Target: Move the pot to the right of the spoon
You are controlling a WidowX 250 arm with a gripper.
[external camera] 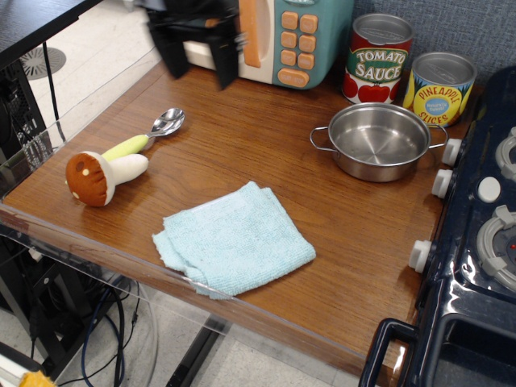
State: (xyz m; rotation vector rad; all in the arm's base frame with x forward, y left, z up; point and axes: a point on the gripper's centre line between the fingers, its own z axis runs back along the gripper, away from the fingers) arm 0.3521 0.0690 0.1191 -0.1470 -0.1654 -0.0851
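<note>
Your hand (199, 58) sits at the top of the frame, high over the back left of the surface (266, 153), in front of the toy microwave (258, 36). It is motion-blurred. Two dark fingers (226, 68) point downward with a clear gap between them, so the hand reads as open, and nothing is held in it. How wide it stands you cannot judge through the blur.

The pot (379, 141) stands upright on the right side of the surface, just beside the stove knobs (442, 183). It is empty, and its two wire handles stick out to left and right. Directly behind it stand the tomato can (379, 58) and the pineapple can (439, 87), both upright and near the pot's rear rim; whether they touch it cannot be told.

The spoon (151, 135) lies at the left of the surface, bowl toward the rear, handle toward the front left. The handle end lies against the stem of the mushroom (103, 175), which lies on its side with its brown cap toward the left edge.

The cloth (232, 239) lies folded and flat near the front edge, between spoon and pot and well apart from both.

Pot and spoon are well apart, with the hand nearer the spoon's side and touching neither.
</note>
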